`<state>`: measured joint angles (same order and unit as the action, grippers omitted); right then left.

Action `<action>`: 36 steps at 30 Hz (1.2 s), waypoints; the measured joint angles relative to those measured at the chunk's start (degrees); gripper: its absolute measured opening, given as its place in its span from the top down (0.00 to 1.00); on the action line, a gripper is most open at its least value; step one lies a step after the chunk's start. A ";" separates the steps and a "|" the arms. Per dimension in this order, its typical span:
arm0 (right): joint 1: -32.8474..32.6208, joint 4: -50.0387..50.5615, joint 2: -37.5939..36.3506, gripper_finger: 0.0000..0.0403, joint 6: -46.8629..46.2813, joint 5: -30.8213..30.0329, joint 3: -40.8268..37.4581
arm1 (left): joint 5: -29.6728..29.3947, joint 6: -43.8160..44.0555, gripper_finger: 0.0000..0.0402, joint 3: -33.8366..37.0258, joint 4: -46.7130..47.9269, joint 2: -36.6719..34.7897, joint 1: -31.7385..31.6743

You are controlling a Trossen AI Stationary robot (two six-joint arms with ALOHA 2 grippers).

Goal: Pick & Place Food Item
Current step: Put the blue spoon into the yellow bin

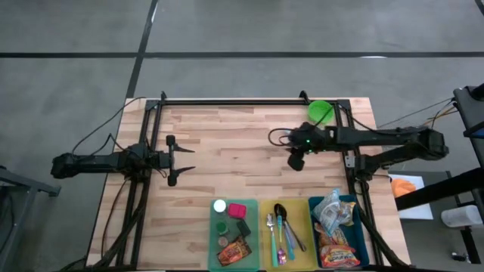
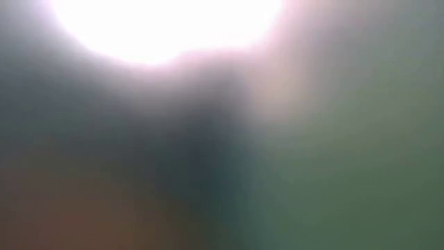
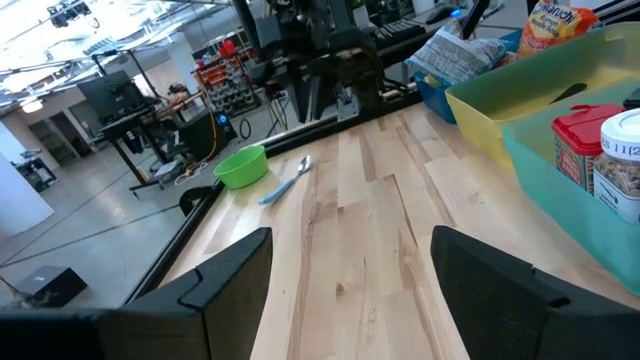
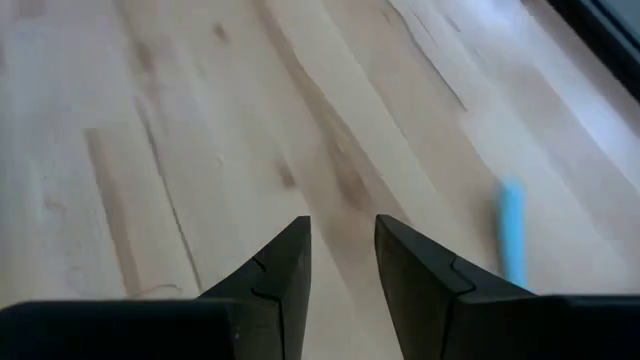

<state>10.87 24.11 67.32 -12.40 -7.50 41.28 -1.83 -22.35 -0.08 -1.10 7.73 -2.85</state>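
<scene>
The food items lie in trays at the table's near edge. A green tray (image 1: pixel 253 227) holds a white-lidded jar (image 3: pixel 622 160), a red tin (image 3: pixel 582 140) and an orange bar (image 1: pixel 234 250). A blue tray (image 1: pixel 311 227) holds snack bags (image 1: pixel 330 212). My right gripper (image 4: pixel 342 225) hovers over bare wood at the table's far right, tilted down, its fingers slightly open with nothing between them. A blue-handled spoon (image 4: pixel 512 243) lies on the wood beside it. My left gripper (image 1: pixel 184 160) waits open at the left, nothing in it.
A green bowl (image 1: pixel 321 112) stands at the far right corner, with the blue-handled spoon (image 3: pixel 285 183) on the wood near it. A yellow tray (image 1: pixel 266 227) between the other two holds several spoons. Bare wood lies between the arms. The low view shows only blur.
</scene>
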 joint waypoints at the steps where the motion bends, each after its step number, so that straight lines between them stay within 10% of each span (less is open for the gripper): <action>1: 0.02 2.08 -1.35 0.72 -1.84 -0.68 -0.28 | -0.01 0.02 0.31 0.00 0.01 0.00 0.00; 10: 1.72 20.20 -4.06 0.72 -8.56 -4.53 0.36 | -0.02 -0.02 0.31 0.00 0.00 0.00 0.00; 33: 17.35 19.27 3.82 0.72 -1.18 2.70 0.69 | -0.24 -0.05 0.31 0.00 -0.04 0.00 0.00; 36: 17.31 17.62 4.31 0.72 -4.05 3.75 0.69 | -7.86 2.31 0.31 0.00 -2.27 -0.02 -0.04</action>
<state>28.18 41.73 71.64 -16.45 -3.76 41.98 -9.69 -20.04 -0.08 -3.38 7.71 -2.90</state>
